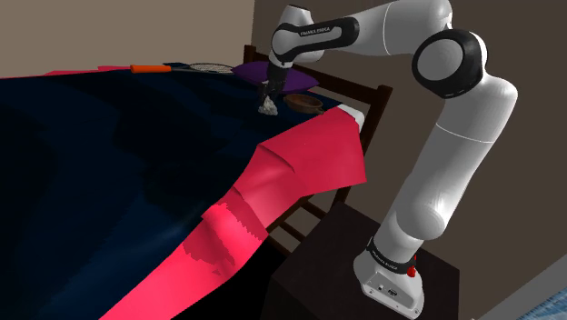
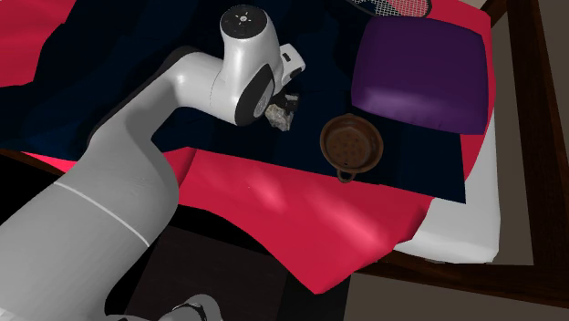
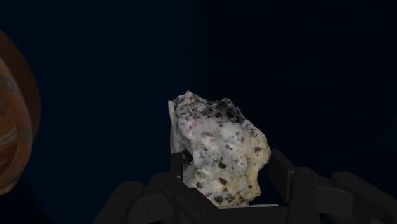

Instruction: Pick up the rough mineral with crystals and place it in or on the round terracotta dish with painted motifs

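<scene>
Wrist view: the two black fingers pinch the rough mineral from either side. It is a pale, whitish lump speckled with dark crystals and tinged yellow low down. Behind it lies a dark navy blanket, and the curved rim of the round reddish-brown dish shows off to one side of the stone, apart from it.

In the shoulder view the mineral hangs at the tip of the hand close over the bed. I cannot tell whether it touches the blanket. The dish sits just to that view's right of it, and a purple cushion lies behind.

From the second exterior view the mineral lies near the dish, not in it. The dish is brown with a dotted inside, and it rests on the navy blanket just beside the cushion.

A red sheet spills over the bed's edge below the blanket, and a white mattress corner and a dark wooden bed frame show. At the far end lie a racket and an orange object.

The white arm rises from its dark stand beside the bed. Brownish-grey walls close the room, with a patch of blue floor.
</scene>
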Motion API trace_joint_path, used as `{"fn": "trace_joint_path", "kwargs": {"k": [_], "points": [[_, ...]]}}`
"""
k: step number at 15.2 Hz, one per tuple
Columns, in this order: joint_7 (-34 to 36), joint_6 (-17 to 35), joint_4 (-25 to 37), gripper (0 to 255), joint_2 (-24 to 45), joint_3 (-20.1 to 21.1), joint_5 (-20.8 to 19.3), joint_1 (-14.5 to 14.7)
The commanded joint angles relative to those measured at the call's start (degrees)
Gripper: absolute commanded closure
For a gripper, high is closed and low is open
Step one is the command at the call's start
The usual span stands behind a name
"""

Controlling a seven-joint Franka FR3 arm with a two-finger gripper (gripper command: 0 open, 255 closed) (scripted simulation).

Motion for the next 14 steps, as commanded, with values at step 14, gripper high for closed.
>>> {"fn": "trace_joint_path", "kwargs": {"k": [14], "points": [[0.07,-6.08,5.66,255,-0.35,-0.01,-0.11,0.0]]}}
